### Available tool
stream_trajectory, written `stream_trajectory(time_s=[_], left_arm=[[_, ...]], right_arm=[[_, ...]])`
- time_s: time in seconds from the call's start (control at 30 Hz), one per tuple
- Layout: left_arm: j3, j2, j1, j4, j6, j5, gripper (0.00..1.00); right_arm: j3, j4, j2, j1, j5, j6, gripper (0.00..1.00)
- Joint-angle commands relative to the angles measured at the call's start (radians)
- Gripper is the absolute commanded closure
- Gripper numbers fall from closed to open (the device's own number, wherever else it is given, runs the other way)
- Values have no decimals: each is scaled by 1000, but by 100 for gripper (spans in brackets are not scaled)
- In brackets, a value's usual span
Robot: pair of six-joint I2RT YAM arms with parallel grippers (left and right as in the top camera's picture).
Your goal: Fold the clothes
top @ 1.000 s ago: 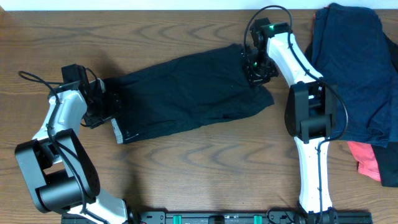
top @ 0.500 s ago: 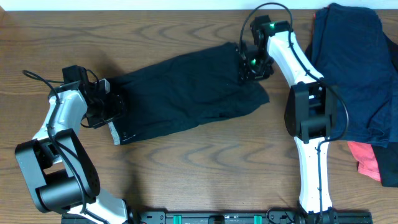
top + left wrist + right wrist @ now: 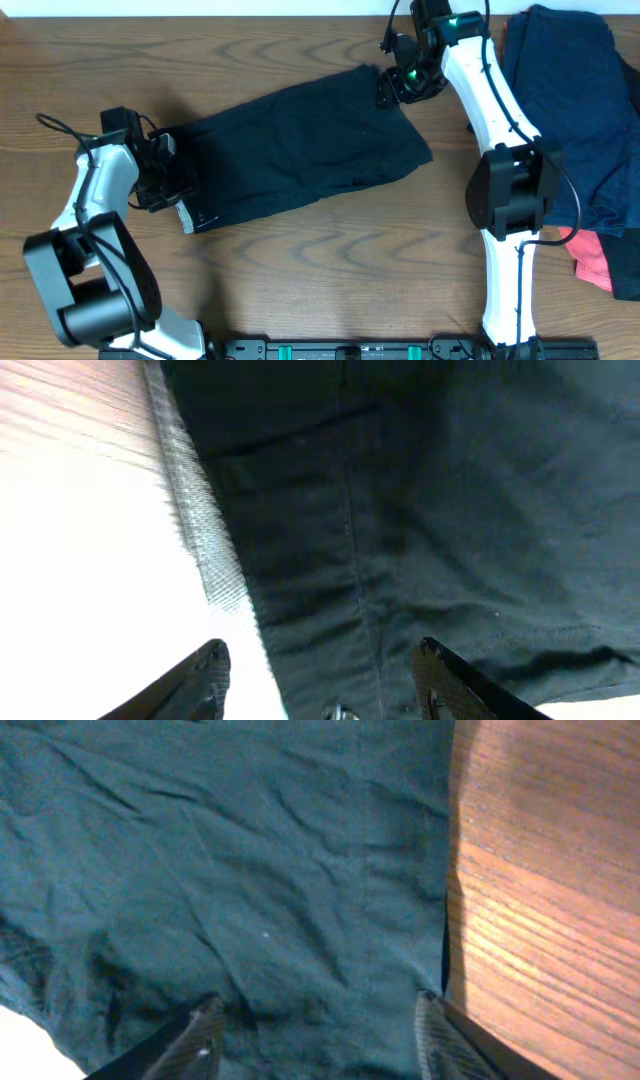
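Wooden desk carried the black shorts, spread flat between both arms. Left jaws stood apart, grey-trimmed end just below them. Right jaws also apart, opposite end beneath. Neither gripped cloth. Ends covered, probably to fold lengthwise.

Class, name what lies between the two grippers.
The black shorts, lying spread out, fill the stretch from left gripper to right gripper; the overhead view shows it.
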Motion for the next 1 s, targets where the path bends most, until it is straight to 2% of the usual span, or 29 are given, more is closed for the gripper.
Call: stream_trajectory(time_s=[0.0, 0.07, 0.1, 0.3, 0.63, 0.87, 0.97], left_arm=[[42, -68, 3, -7, -21, -47, 39], [42, -76, 3, -6, -37, -46, 37], [42, -76, 4, -7, -43, -46, 32], [42, -76, 8, -15, -42, -46, 22], [42, -76, 94, -32, -50, -46, 22], [42, -58, 120, -25, -50, -43, 18], [40, -22, 120, -33, -50, 5, 18]], right_arm=[[-9, 19, -9, 3, -16, -15, 37], [-31, 30, -9, 3, -58, -43, 36], [-43, 35, -9, 3, -78, -55, 36], [-160, 133, -8, -2, -136, -62, 39], [-320, 303, -8, -28, -195, -64, 40], [-380, 355, -7, -28, -172, -45, 41], [-387, 355, -7, -28, -158, -45, 40]])
